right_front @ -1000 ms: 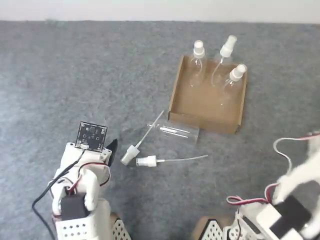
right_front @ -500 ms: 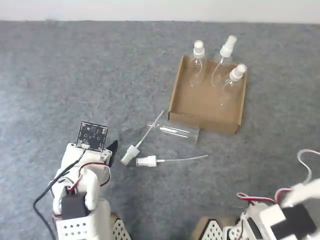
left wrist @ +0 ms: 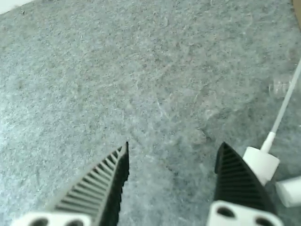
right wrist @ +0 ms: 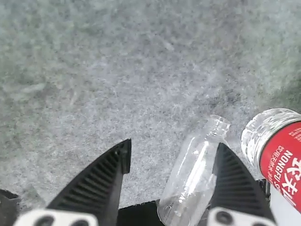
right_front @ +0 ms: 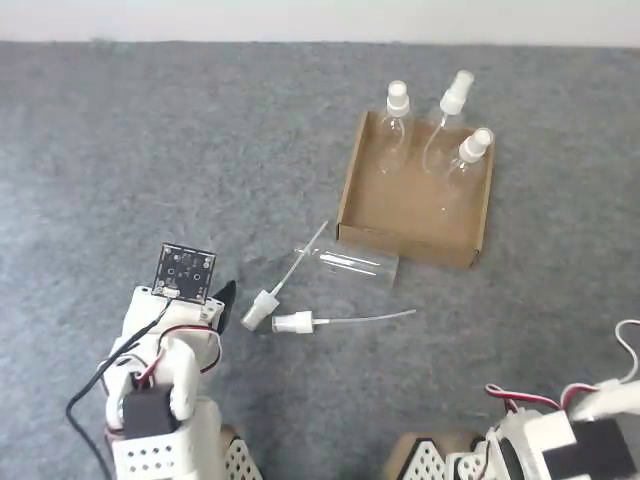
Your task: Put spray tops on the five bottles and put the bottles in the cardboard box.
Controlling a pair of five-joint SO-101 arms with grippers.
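1. The cardboard box (right_front: pixel 400 210) sits on the grey carpet (right_front: pixel 150 150), with three capped bottles (right_front: pixel 395 130) standing along its far side.
2. The left gripper (left wrist: pixel 174 144) hangs wide open and empty, just beside two loose spray tops (right_front: pixel 262 308).
3. The right gripper (right wrist: pixel 174 143) is spread wide, gripping nothing. An uncapped bottle (right wrist: pixel 193 181) lies between its fingers.
4. A capless bottle (right_front: pixel 358 265) lies near the box's front wall.

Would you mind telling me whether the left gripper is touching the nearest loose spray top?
Apart: the high view shows bare carpet between the left gripper and the spray top.
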